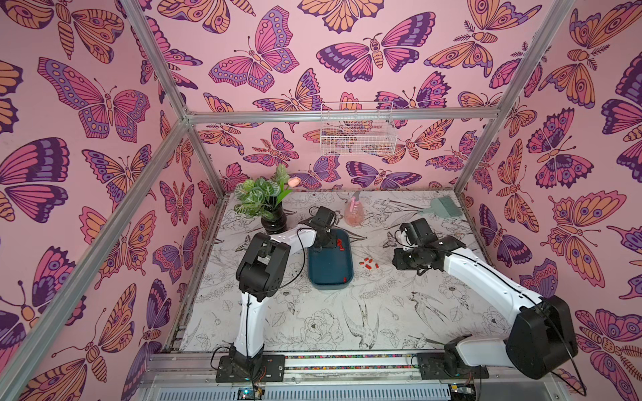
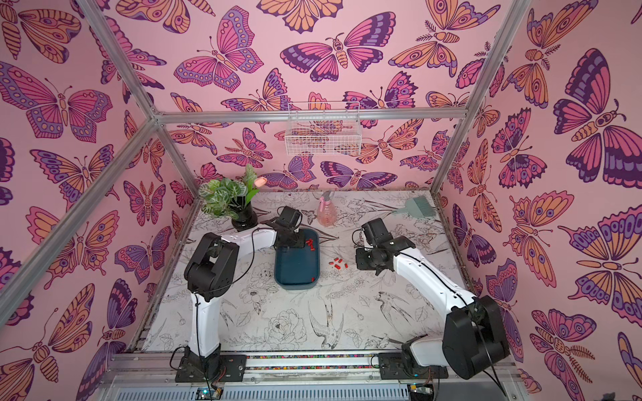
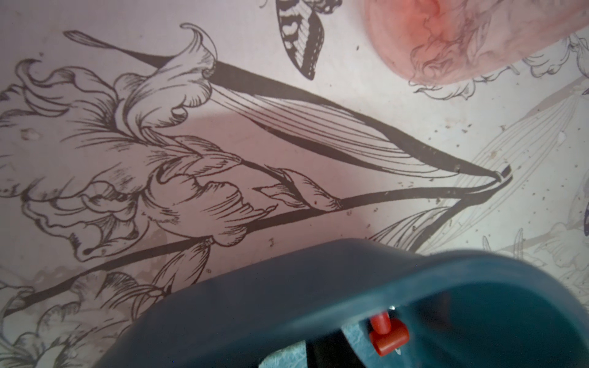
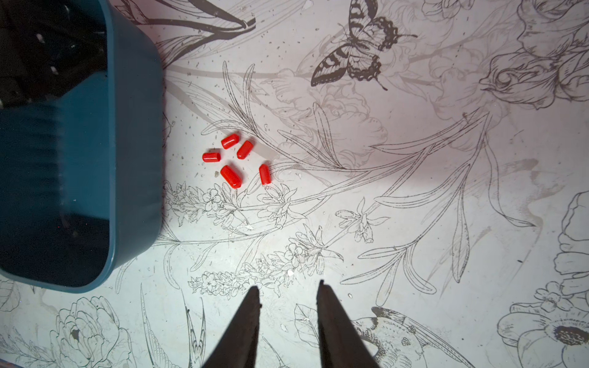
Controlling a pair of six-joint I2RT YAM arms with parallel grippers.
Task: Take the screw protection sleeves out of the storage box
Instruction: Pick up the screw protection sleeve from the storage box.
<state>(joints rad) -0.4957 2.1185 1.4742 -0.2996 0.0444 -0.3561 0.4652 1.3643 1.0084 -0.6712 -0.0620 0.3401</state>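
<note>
The dark teal storage box [image 1: 330,267] [image 2: 295,267] lies mid-table. Red screw protection sleeves [image 1: 339,244] sit at its far right corner and one sleeve [image 1: 344,279] near its front right corner. Several more sleeves [image 1: 369,264] [image 4: 236,162] lie on the table just right of the box [image 4: 134,127]. My left gripper [image 1: 321,244] is at the box's far end, part open and low inside the box, with two sleeves [image 3: 387,334] just inside the rim. My right gripper [image 4: 288,293] hovers open and empty right of the loose sleeves.
A potted plant in a black vase [image 1: 269,208] stands at the back left. A pink spray bottle [image 1: 354,211] [image 3: 446,38] stands just behind the box. A green brush [image 1: 441,206] lies at the back right, and a white wire basket [image 1: 357,133] hangs on the back wall.
</note>
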